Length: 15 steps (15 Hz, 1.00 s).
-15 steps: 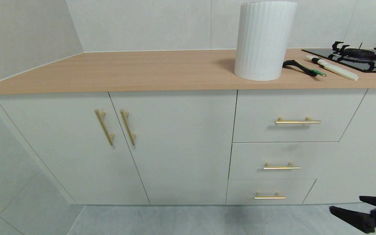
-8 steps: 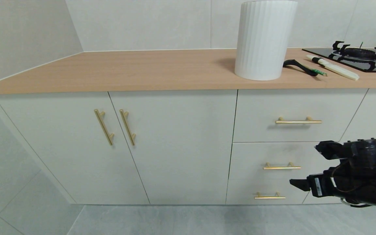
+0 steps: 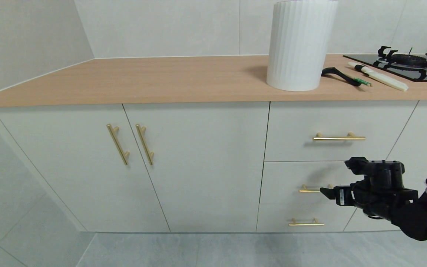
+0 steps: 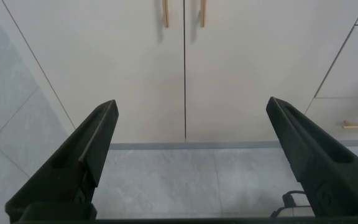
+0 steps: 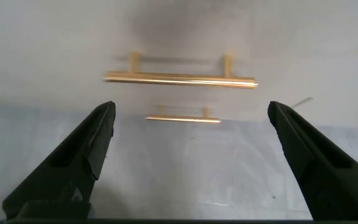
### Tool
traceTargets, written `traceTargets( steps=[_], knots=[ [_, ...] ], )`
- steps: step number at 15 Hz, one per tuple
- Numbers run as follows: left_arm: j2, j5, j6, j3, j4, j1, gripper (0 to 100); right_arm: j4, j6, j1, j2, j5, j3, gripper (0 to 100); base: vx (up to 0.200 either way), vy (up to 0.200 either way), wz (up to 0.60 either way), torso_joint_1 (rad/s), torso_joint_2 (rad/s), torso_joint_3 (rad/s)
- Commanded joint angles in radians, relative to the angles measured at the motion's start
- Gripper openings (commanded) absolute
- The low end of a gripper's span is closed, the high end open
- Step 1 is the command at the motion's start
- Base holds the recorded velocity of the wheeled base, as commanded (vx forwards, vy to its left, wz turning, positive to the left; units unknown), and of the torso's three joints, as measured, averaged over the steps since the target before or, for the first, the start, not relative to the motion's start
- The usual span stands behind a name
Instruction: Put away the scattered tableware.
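Note:
On the wooden counter lie a black-handled utensil, a small green item and a cream knife, to the right of a tall white ribbed container. My right gripper is open, just in front of the middle drawer's gold handle. In the right wrist view that handle lies a little beyond the open right gripper, with the bottom drawer's handle below it. My left gripper is open and holds nothing, low down, facing the cabinet doors.
A gas hob sits at the counter's right end. The top drawer's handle is above my right gripper. Two cabinet doors with gold handles stand to the left. Grey tiled floor runs below.
My right arm has come forward from the lower right corner and moved left toward the middle drawer's handle. Nothing on the counter has moved.

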Motion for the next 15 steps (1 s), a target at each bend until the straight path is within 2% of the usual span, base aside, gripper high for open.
traceTargets(
  steps=[1,3,10,12,15],
  knots=[
    [0.001,0.0,0.0,0.0,0.0,0.0,100,-0.026,0.002,-0.007,0.092,-0.043,-0.015,100,0.0,0.0,0.0,0.0,0.0,0.0],
    [0.001,0.0,0.0,0.0,0.0,0.0,100,-0.055,0.065,-0.007,0.146,-0.092,-0.068,100,0.0,0.0,0.0,0.0,0.0,0.0],
    [0.001,0.0,0.0,0.0,0.0,0.0,100,-0.076,0.157,-0.007,0.258,-0.16,-0.183,100,0.0,0.0,0.0,0.0,0.0,0.0],
    [0.001,0.0,0.0,0.0,0.0,0.002,100,-0.135,0.161,-0.006,0.283,-0.174,-0.185,100,0.0,0.0,0.0,0.0,0.0,0.0],
    [0.001,0.0,0.0,0.0,0.0,0.0,100,-0.147,0.157,-0.006,0.301,-0.177,-0.182,100,0.0,0.0,0.0,0.0,0.0,0.0]
  ],
)
